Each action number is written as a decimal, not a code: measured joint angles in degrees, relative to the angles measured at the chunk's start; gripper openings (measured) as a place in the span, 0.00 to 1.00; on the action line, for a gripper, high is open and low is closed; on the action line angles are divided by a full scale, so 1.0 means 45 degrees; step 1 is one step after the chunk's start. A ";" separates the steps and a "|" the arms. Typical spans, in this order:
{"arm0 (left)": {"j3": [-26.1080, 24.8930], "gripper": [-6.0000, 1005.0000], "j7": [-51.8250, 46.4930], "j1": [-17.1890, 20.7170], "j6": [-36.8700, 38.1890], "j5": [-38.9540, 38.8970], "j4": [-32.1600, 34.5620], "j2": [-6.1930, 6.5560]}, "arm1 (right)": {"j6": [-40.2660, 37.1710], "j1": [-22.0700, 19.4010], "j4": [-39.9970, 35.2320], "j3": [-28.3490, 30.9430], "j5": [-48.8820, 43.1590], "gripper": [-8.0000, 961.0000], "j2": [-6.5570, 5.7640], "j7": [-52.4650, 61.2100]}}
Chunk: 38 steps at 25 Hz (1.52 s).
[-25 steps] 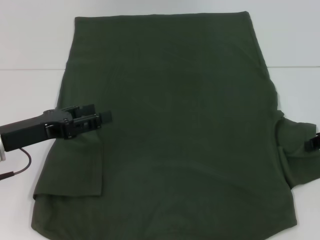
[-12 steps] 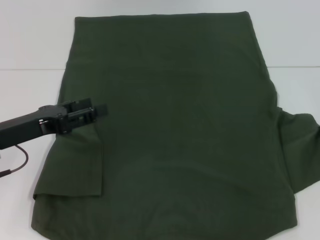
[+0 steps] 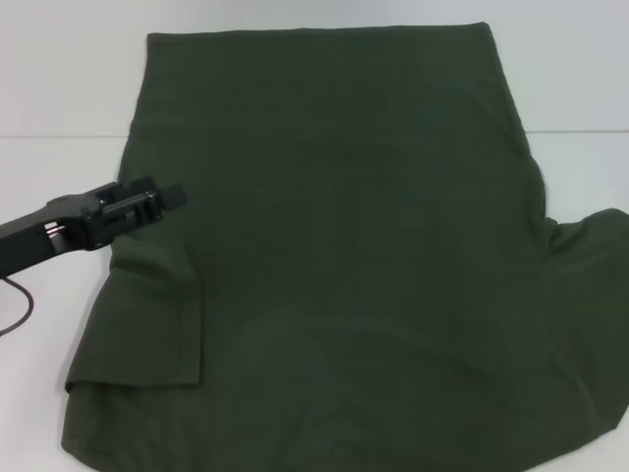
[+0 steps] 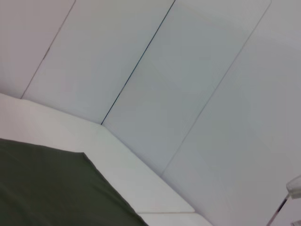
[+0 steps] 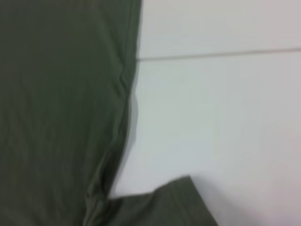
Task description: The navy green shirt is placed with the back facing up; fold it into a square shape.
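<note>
The left hand [image 3: 175, 196], fingers apart and holding nothing, hovers over the navy green shirt [image 3: 344, 246]; its left sleeve lies folded inward. Right sleeve needs matching.

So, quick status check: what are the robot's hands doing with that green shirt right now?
Left gripper above the shirt's left edge, holding nothing. Right gripper out of sight. Dark olive-green cloth T-shirt flat on the white table, left sleeve folded in, right sleeve spread out. Nothing in the way.
</note>
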 joint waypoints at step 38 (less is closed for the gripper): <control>-0.0886 0.76 0.0144 0.0046 -0.0057 -0.0722 -0.0494 0.0134 | -0.5910 0.2990 -0.1010 -0.0850 0.0085 0.05 0.1034 0.0701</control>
